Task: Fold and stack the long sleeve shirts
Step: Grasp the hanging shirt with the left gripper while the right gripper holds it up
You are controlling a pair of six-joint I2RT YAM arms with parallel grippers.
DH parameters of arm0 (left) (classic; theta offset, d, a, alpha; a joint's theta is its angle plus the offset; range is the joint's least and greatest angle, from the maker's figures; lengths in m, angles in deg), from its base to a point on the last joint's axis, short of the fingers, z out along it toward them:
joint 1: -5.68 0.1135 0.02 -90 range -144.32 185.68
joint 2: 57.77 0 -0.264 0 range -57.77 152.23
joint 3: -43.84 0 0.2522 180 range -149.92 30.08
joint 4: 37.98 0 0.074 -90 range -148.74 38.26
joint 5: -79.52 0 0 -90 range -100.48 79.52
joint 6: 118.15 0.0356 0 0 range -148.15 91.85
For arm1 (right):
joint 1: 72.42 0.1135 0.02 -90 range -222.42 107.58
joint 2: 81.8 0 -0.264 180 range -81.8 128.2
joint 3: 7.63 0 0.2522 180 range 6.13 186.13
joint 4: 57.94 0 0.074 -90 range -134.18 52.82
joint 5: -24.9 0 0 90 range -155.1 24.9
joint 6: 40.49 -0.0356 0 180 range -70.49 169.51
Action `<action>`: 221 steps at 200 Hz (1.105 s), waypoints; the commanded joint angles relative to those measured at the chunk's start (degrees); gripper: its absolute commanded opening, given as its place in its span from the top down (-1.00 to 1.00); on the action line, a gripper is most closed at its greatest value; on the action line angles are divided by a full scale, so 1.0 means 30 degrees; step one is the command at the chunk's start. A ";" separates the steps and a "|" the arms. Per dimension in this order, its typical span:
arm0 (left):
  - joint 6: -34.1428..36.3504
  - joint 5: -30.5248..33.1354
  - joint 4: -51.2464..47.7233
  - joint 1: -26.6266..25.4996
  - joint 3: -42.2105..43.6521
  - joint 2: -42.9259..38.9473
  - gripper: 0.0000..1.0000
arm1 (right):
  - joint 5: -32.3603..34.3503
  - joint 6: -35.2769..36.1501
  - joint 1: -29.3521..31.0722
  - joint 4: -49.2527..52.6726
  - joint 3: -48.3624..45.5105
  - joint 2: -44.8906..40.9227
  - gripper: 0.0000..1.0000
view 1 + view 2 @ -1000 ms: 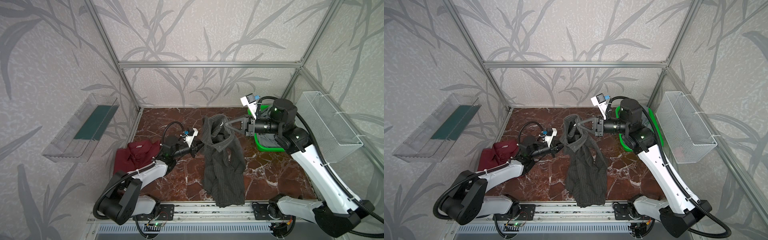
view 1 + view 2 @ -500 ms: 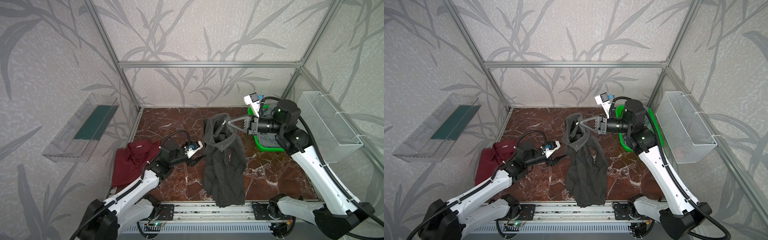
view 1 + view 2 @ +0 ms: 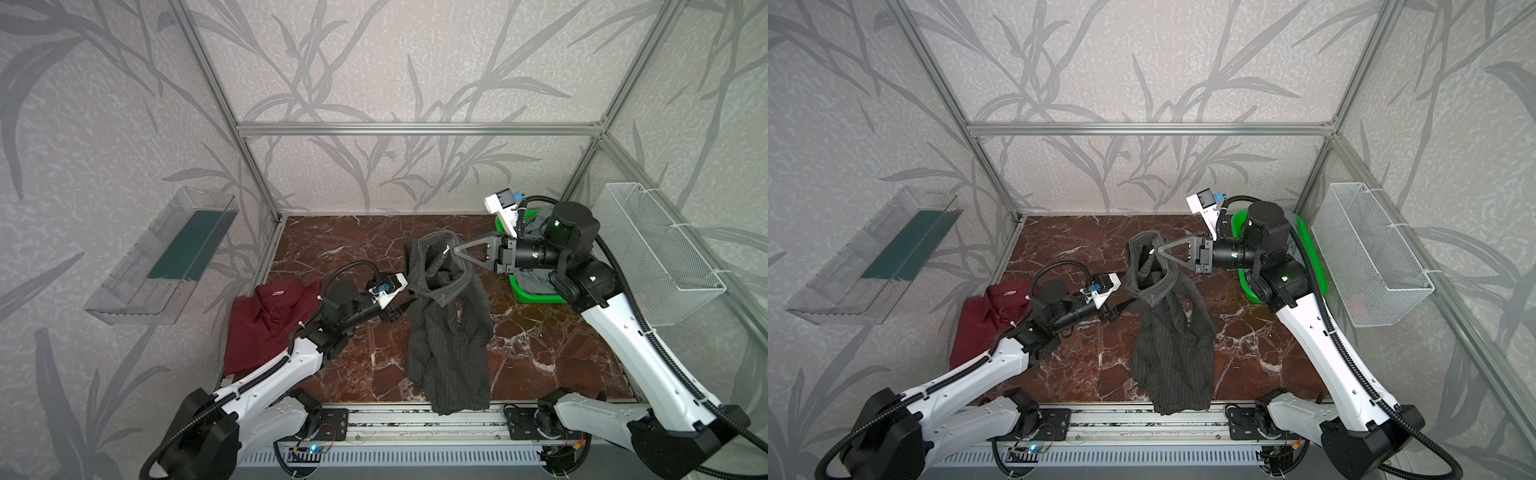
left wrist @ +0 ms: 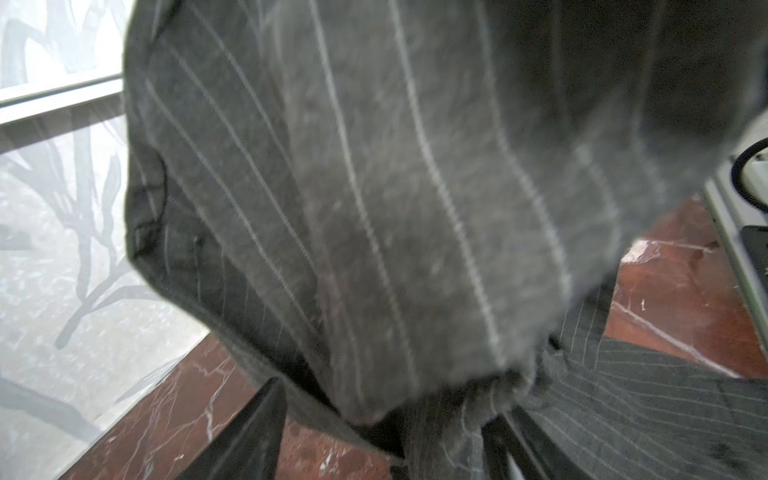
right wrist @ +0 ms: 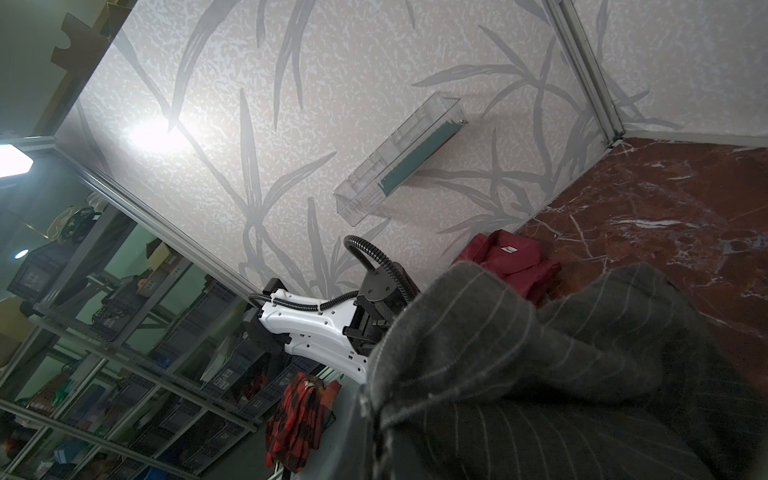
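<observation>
Both top views, my right gripper (image 3: 455,250): clamped on the grey shirt (image 3: 449,345) near its neck, raised so the pinstriped body hangs straight onto the table (image 3: 340,241), apart from the maroon shirt (image 3: 257,328).
Both top views, my left gripper (image 3: 1121,308): at the grey shirt's edge on the maroon shirt's side, probably seeking a hold.
Left wrist, fingers (image 4: 249,436): spread, gripping nothing; striped cloth hangs between them.
Right wrist, maroon shirt (image 5: 507,262): folded beyond the grey shirt, likely the stack's base.

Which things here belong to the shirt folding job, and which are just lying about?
Job: grey pinstriped shirt, maroon shirt, green tub of clothes.
Lying about: white wire basket, clear wall tray.
</observation>
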 commanded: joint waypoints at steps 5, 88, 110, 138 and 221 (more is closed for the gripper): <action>-0.1032 -0.1068 0.1619 -0.0353 -0.0766 -0.0138 -0.40 | -0.0551 0.0224 0.0153 -0.0616 -0.0033 -0.0299 1.00; -0.1453 0.0301 0.2336 -0.0743 -0.0722 -0.0708 1.00 | -0.0088 0.0706 0.0186 -0.0755 -0.0598 -0.0218 1.00; -0.0845 0.2941 0.2046 -0.1023 -0.0586 -0.1493 1.00 | 0.0779 0.0840 0.0027 -0.0750 -0.1218 -0.0457 1.00; 0.2170 0.7610 0.2290 -0.1049 -0.1162 -0.2132 1.00 | 0.0920 -0.0744 -0.0487 -0.2578 -0.1621 0.0187 1.00; 1.0566 1.4622 0.1591 0.1450 -1.0653 0.1760 1.00 | -0.1125 -0.4264 0.0597 -0.5871 0.9151 0.8286 1.00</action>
